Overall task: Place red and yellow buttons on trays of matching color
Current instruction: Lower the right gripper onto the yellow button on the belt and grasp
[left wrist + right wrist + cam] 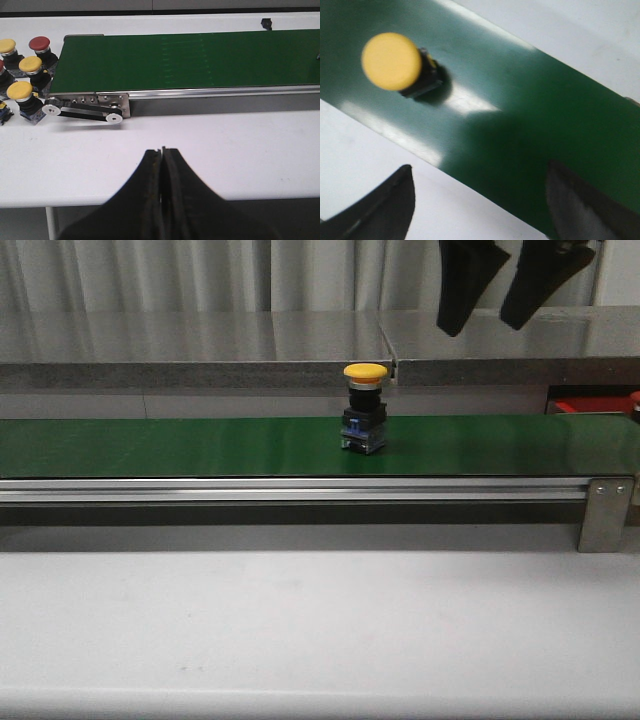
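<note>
A yellow button [364,406] with a black and blue base stands upright on the green conveyor belt [200,445]. My right gripper [485,315] hangs open high above the belt, to the right of this button; its wrist view shows the yellow button [391,61] ahead of the spread fingers [395,197]. My left gripper [162,150] is shut and empty over the white table. Beside the belt's end in the left wrist view stand several yellow buttons [19,91] and a red button [39,44]. A red tray is partly in view at the far right.
The belt [190,60] runs on an aluminium rail [300,490] with a metal bracket [603,512] at its right end. A steel shelf [200,340] lies behind the belt. A red object [590,405] sits at the far right. White table [300,630] fills the foreground.
</note>
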You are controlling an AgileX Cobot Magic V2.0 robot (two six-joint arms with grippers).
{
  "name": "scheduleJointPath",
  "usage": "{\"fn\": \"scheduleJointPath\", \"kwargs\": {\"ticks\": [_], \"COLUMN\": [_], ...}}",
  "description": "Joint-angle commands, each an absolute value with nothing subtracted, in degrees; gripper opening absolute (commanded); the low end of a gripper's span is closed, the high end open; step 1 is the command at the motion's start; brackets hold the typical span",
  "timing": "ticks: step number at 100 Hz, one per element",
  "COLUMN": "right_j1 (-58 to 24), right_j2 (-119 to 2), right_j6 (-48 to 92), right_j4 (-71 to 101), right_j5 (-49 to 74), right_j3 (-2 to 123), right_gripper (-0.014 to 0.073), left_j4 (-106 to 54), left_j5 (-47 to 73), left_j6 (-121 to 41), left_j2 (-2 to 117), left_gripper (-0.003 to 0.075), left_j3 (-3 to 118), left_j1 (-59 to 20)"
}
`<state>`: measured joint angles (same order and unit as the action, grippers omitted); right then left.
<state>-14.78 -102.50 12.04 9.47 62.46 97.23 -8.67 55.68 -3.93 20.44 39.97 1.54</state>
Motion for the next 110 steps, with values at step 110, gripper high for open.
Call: {"fn": "scheduleJointPath", "kwargs": {"ticks": [110], "right_j1": [-19.21], "right_j2": [-107.99], "right_j6": [13.89], "right_j4": [10.7], "right_j5": [49.37], "right_j3": [98.67], "right_gripper": [0.0216], "left_j4": [-9.25], "left_j5": [51.77], "left_j6": [-3.77], "left_j2": [21.03], "left_gripper": [-0.002], "left_j3": [41.42], "left_j1": [1.18]}}
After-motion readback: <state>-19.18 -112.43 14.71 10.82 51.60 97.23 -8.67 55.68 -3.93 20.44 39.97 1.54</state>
